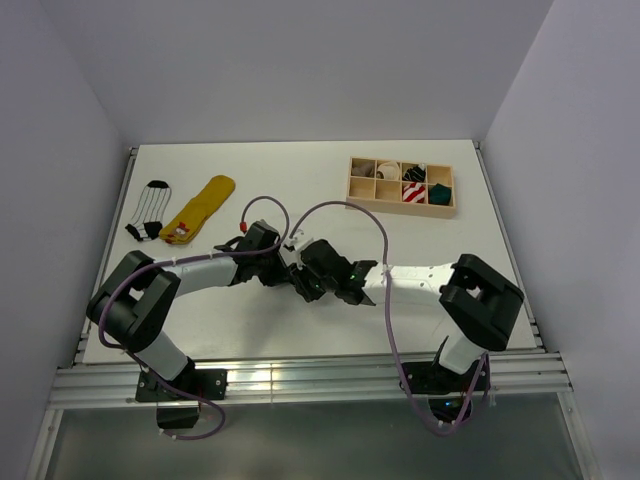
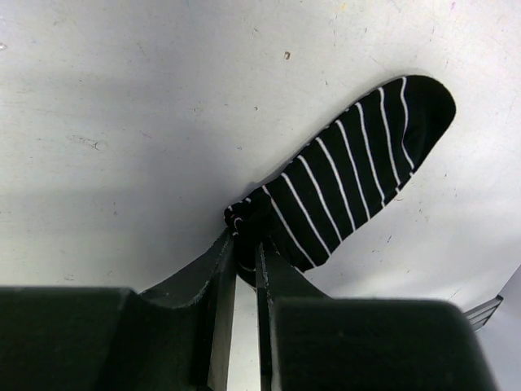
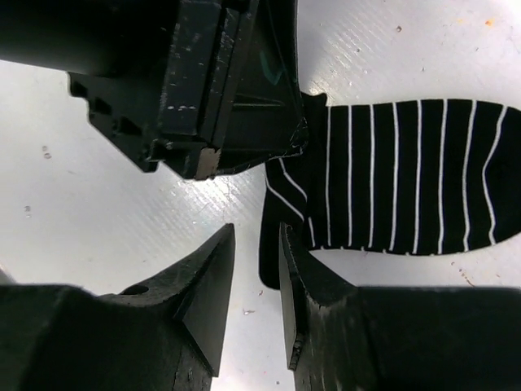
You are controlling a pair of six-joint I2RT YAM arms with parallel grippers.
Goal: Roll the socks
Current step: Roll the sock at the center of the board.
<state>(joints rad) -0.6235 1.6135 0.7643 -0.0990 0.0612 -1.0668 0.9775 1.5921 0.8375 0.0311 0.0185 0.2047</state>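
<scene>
Ahead of the left end effector (image 2: 246,244), clamped on its bunched cuff, the black striped sock (image 2: 350,175) runs lengthwise away; the right end effector (image 3: 256,244), jaws apart, sits beside that cuff.

Table (image 1: 300,180): white, lightly speckled and scuffed. Wooden divided box (image 1: 398,204) stands far right on it, two rows of compartments. Aluminium rail (image 1: 320,378) runs along the near edge.
</scene>
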